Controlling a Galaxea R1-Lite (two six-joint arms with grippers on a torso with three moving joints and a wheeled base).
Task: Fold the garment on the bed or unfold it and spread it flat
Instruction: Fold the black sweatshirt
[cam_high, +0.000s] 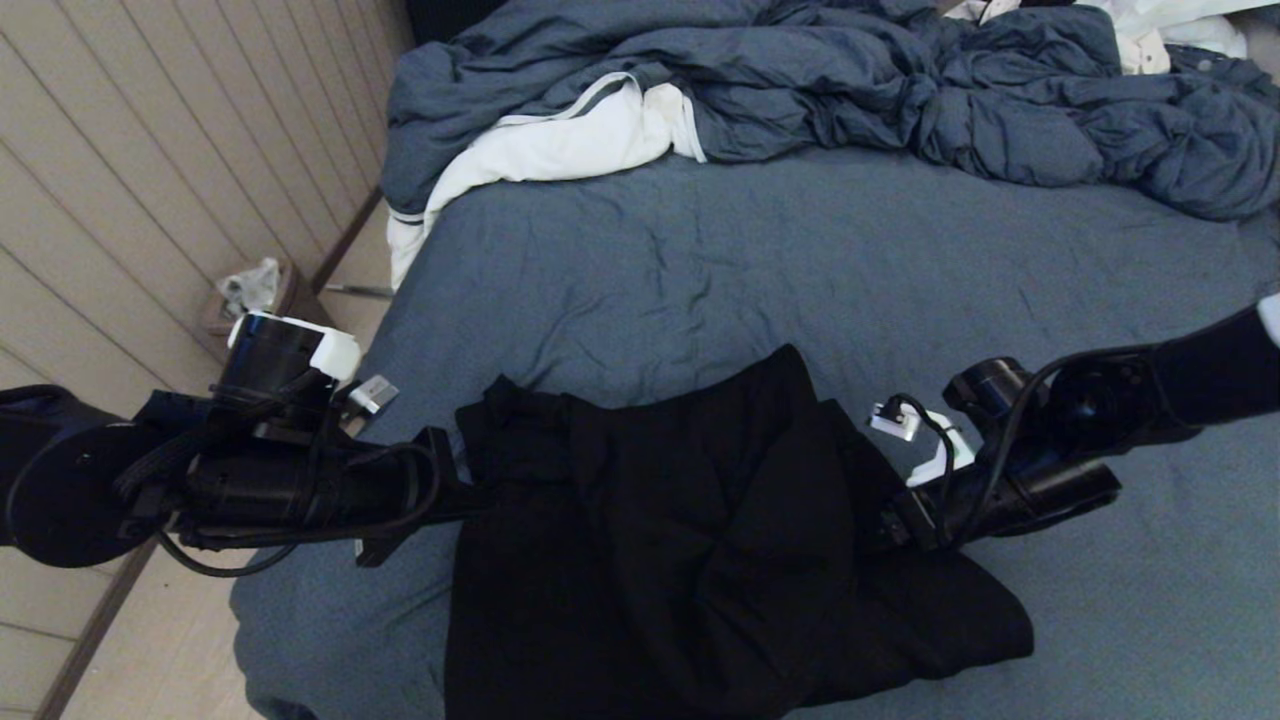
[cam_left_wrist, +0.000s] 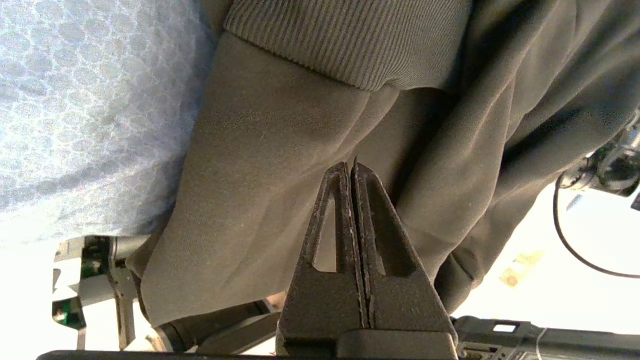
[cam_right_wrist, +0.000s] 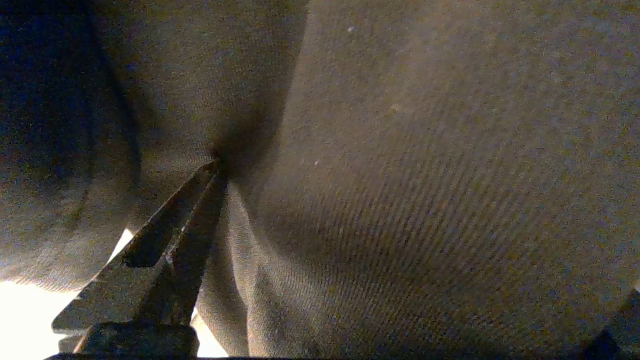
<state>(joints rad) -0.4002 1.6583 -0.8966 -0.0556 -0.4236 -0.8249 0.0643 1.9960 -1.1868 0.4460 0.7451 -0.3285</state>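
Note:
The black garment (cam_high: 700, 540) lies bunched and partly folded at the near edge of the bed (cam_high: 800, 270). My left gripper (cam_high: 455, 495) is at its left edge, shut. In the left wrist view the left gripper's (cam_left_wrist: 351, 165) fingers are pressed together with nothing visible between them, tips against the cloth below a ribbed band (cam_left_wrist: 350, 45). My right gripper (cam_high: 880, 525) is dug into the garment's right edge and stands open. Only one of its fingers (cam_right_wrist: 185, 230) shows in the right wrist view, where cloth (cam_right_wrist: 400, 175) fills the space beside it and hides the other.
A rumpled blue-grey comforter (cam_high: 800, 90) and a white cloth (cam_high: 560, 140) are piled at the far end of the bed. The bed's left edge drops to the floor by a panelled wall, where a small bin (cam_high: 255, 295) stands.

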